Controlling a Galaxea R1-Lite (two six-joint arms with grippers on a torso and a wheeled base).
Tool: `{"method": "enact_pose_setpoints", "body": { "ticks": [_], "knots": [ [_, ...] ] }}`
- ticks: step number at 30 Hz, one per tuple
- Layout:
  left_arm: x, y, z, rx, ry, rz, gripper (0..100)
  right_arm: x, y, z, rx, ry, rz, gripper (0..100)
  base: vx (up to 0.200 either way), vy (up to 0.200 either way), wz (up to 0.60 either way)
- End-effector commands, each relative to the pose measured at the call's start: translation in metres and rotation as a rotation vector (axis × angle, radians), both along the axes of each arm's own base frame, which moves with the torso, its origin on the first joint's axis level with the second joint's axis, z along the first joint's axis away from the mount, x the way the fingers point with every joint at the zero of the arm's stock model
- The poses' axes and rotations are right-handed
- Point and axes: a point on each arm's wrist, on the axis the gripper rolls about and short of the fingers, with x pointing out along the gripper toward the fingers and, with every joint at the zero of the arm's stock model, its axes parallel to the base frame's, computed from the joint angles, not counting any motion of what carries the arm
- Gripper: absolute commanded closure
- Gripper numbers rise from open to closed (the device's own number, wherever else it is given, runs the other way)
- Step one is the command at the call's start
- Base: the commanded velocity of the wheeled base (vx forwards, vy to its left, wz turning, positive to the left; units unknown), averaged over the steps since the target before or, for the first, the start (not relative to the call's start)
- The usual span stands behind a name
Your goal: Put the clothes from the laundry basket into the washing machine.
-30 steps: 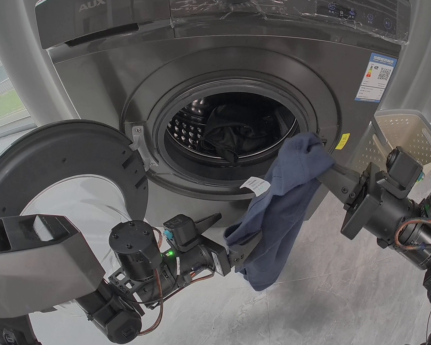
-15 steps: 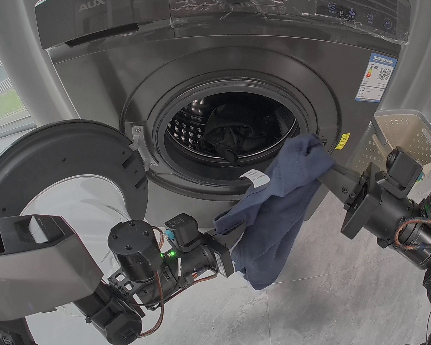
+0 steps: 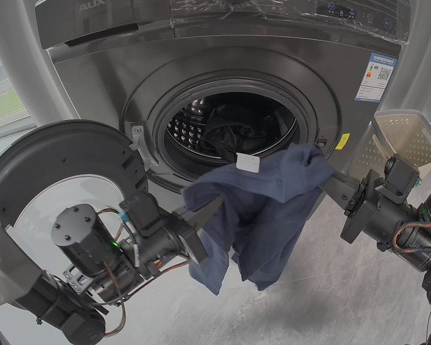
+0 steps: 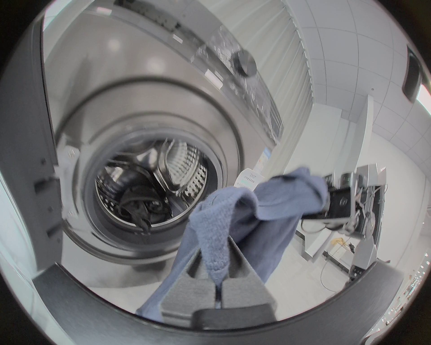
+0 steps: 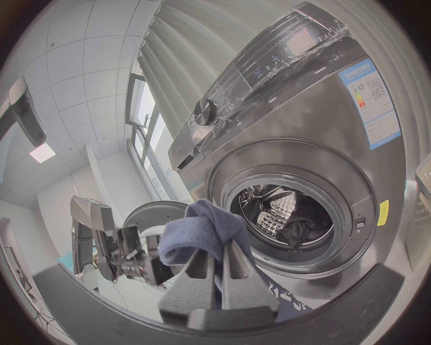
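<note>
Hanging just before the washing machine (image 3: 100,85), a dark blue garment (image 3: 263,211) is held between the left gripper (image 3: 217,203) and the right gripper (image 3: 326,175), the jaws of each pinching a fold of its cloth. Behind it the round door (image 3: 51,154) stands open at the left, and a black garment (image 3: 232,129) lies inside the drum (image 3: 187,128). The pale laundry basket (image 3: 413,137) stands close beside the machine, at its right side.
</note>
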Motion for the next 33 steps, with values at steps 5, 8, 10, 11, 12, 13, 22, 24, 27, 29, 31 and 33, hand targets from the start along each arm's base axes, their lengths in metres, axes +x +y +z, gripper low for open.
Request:
{"method": "enact_pose_setpoints", "body": {
  "ticks": [5, 8, 10, 11, 12, 13, 22, 24, 27, 29, 31, 33],
  "knots": [
    [-0.021, 0.039, 0.051, -0.124, -0.117, 0.056, 100, 0.006, -0.004, -0.018, -0.054, 0.055, -0.033, 100, 0.000, 0.000, 0.00],
    [-0.022, 0.040, 0.057, -0.141, -0.134, 0.050, 100, 0.012, 0.000, -0.020, -0.058, 0.063, -0.053, 100, 0.000, 0.000, 0.00],
    [-0.024, 0.041, 0.058, -0.144, -0.139, 0.045, 100, 0.017, 0.004, -0.023, -0.067, 0.071, -0.063, 0, 0.000, 0.000, 0.00],
    [-0.024, 0.041, 0.058, -0.144, -0.139, 0.044, 100, 0.020, 0.006, -0.025, -0.075, 0.076, -0.062, 0, 0.000, 0.000, 0.00],
    [-0.024, 0.041, 0.058, -0.143, -0.140, 0.044, 100, 0.022, 0.008, -0.028, -0.085, 0.084, -0.066, 0, 0.000, 0.000, 0.00],
    [-0.025, 0.040, 0.058, -0.141, -0.140, 0.043, 100, 0.026, 0.010, -0.033, -0.100, 0.090, -0.068, 0, 0.000, 0.000, 0.00],
    [-0.028, 0.040, 0.059, -0.139, -0.144, 0.032, 100, 0.044, 0.023, -0.069, -0.214, 0.146, -0.081, 0, 0.000, 0.000, 0.00],
    [-0.028, 0.040, 0.059, -0.141, -0.144, 0.035, 100, 0.045, 0.025, -0.074, -0.227, 0.161, -0.080, 0, 0.000, 0.000, 0.00],
    [-0.027, 0.040, 0.060, -0.143, -0.147, 0.035, 100, 0.044, 0.029, -0.081, -0.243, 0.179, -0.067, 0, 0.000, 0.000, 0.00],
    [-0.026, 0.040, 0.060, -0.144, -0.148, 0.038, 100, 0.040, 0.034, -0.084, -0.249, 0.187, -0.056, 0, 0.000, 0.000, 0.00],
    [-0.024, 0.039, 0.060, -0.145, -0.147, 0.045, 100, 0.035, 0.039, -0.085, -0.255, 0.190, -0.040, 0, 0.000, 0.000, 0.00],
    [-0.023, 0.038, 0.060, -0.149, -0.149, 0.052, 100, 0.029, 0.046, -0.086, -0.262, 0.191, -0.014, 0, 0.000, 0.000, 0.00]
  ]
}}
